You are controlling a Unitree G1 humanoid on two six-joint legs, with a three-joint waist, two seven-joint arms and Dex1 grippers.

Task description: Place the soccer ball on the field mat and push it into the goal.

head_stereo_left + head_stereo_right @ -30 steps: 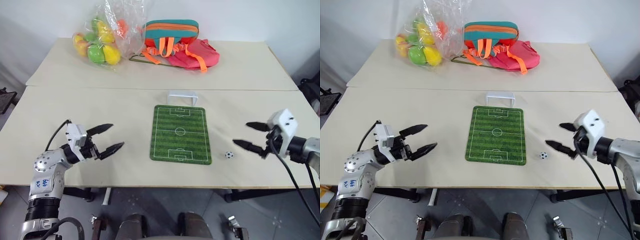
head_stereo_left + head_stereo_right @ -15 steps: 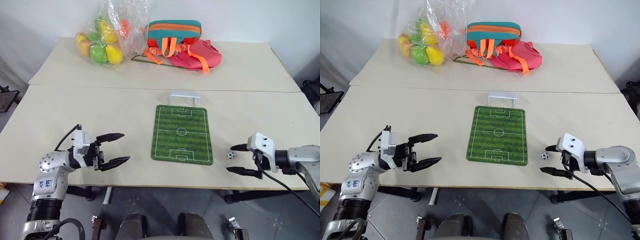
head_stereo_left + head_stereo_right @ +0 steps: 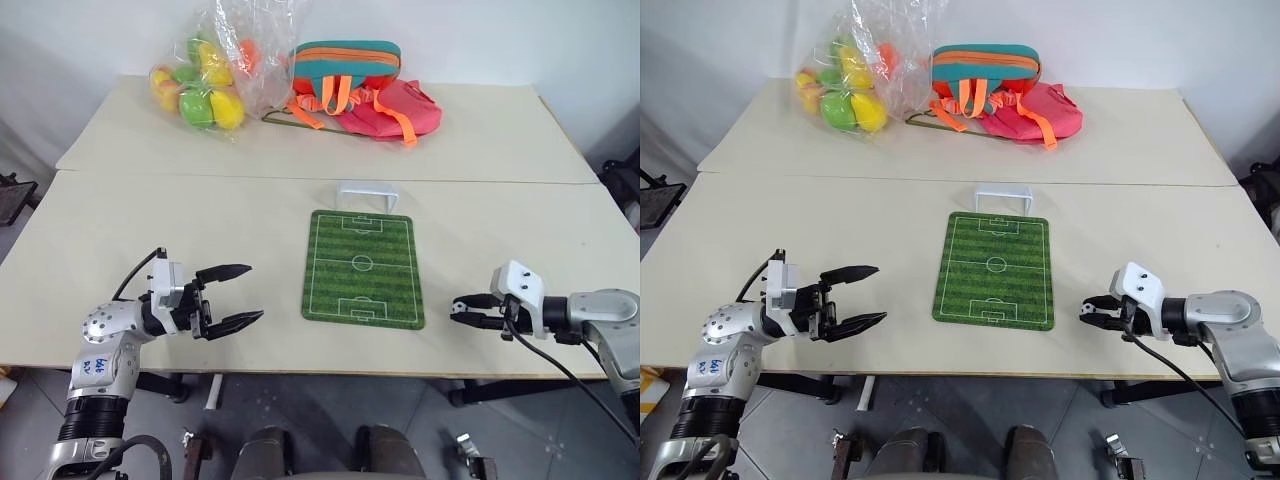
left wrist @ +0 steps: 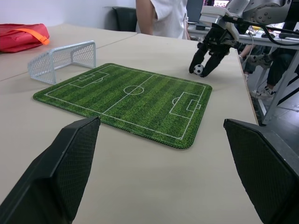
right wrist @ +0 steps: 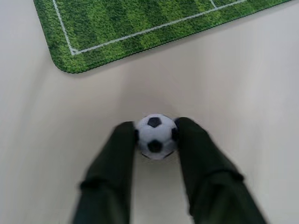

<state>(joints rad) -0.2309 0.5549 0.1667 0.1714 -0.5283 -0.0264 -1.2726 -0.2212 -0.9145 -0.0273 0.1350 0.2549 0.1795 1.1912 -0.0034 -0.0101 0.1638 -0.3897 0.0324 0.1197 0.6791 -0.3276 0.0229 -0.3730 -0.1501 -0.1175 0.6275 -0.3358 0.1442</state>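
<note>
The right gripper has its jaws pinching the soccer ball, which sits on the bare desk just off the near right corner of the field mat, at about four o'clock from the mat's centre. So the grasp looks made, but nothing else is: the ball is not yet on the mat, and the push has not begun. What is left, by my reading, is a lift, a short carry toward ten o'clock onto the grass, a release, then a push straight to twelve o'clock.

The left gripper hangs at the mat's eight o'clock, jaws spread and empty, well apart from it.

The goal stands touching the mat's far edge, mouth facing the pitch, lane clear. Beyond it lie a backpack and a bag of toy fruit, well out of the way.
</note>
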